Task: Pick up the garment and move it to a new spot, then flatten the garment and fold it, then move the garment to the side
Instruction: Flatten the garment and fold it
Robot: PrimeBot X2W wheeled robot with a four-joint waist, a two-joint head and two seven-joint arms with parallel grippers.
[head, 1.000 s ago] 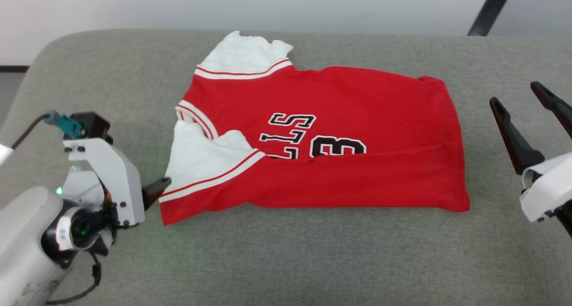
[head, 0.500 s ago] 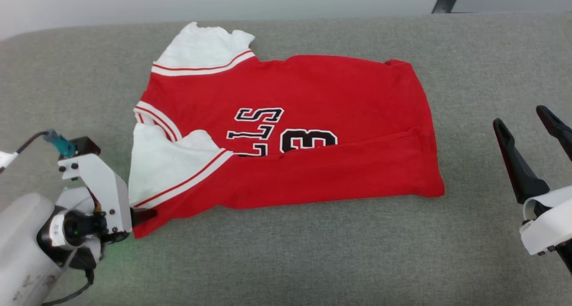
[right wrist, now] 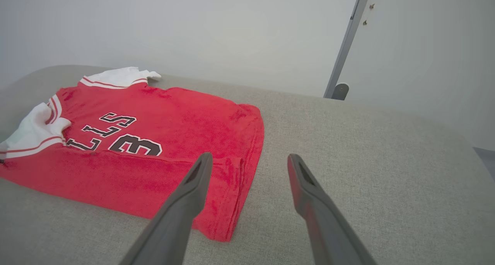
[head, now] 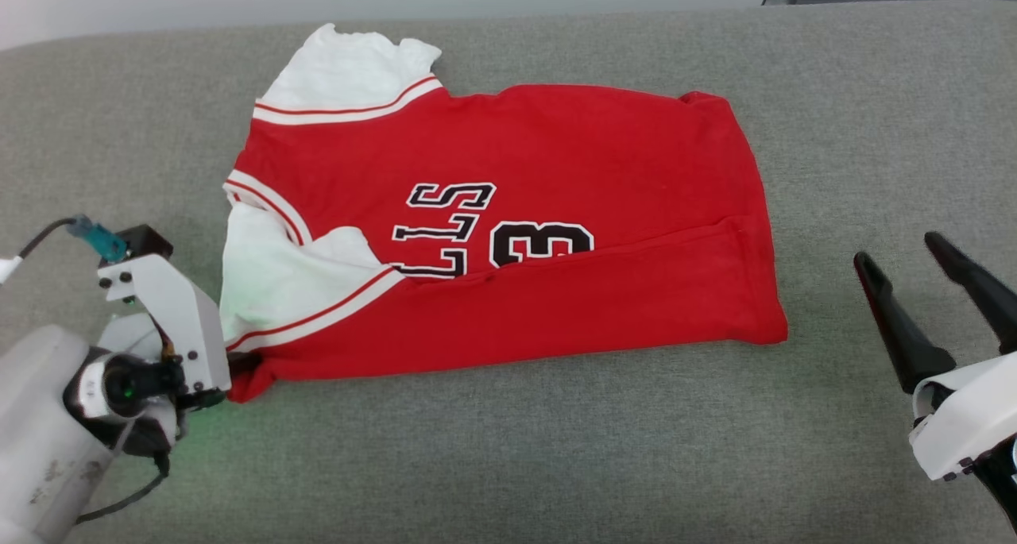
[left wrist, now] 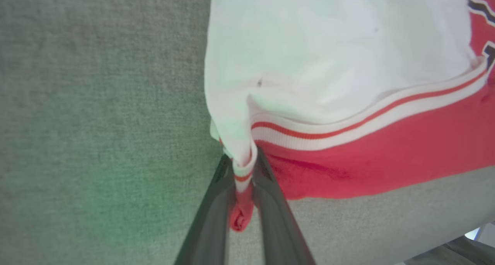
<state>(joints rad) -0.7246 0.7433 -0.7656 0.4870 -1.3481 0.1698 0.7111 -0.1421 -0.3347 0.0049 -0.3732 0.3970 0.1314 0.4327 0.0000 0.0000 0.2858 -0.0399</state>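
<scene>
Left tool (left wrist: 243, 159) clamped on garment (head: 556, 171) corner; right tool (head: 898, 248) spread wide, apart from garment.

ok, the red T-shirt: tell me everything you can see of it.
The red T-shirt looks like soft knit, with white sleeve ends, red-and-white stripe trim and black, white-edged lettering partly hidden by a fold. Its near long edge is folded over. It lies flat on the grey fabric surface, sleeves toward the robot's left. The left end effector is shut on the near sleeve-side corner, bunching it. The right end effector is open, not touching.
</scene>
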